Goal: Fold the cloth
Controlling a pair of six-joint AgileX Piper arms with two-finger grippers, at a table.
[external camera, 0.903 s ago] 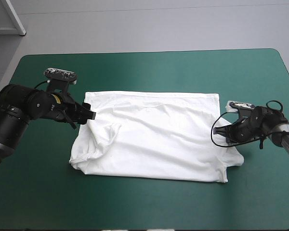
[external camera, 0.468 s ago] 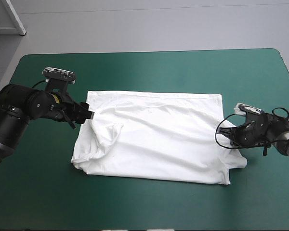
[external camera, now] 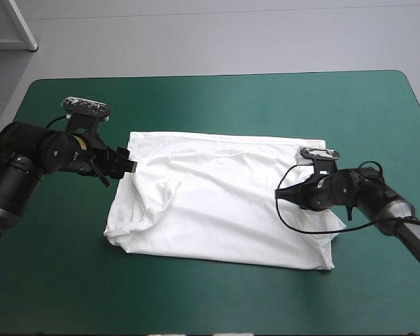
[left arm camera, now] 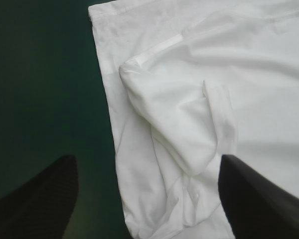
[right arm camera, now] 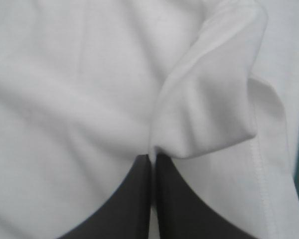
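Observation:
The white T-shirt (external camera: 217, 203) lies spread on the teal-green cover, its left sleeve (left arm camera: 174, 114) folded in over the body. My left gripper (external camera: 129, 166) is held high above the shirt's left edge. In the left wrist view its fingers (left arm camera: 45, 199) stand wide apart, open, with the hem and folded sleeve ahead of them. My right gripper (external camera: 281, 194) is over the right part of the shirt. In the right wrist view the right gripper (right arm camera: 153, 158) is shut on a raised fold of cloth (right arm camera: 214, 99) drawn in from the right side.
The teal-green cover (external camera: 210, 105) shows in wide margins around the shirt on every side. The shirt's near-right corner (external camera: 325, 259) lies flat on the table. Beside the left gripper is bare cover (left arm camera: 40, 74).
My right gripper has moved from the shirt's right edge toward its middle, taking the right sleeve fold with it. The left gripper has stayed in place.

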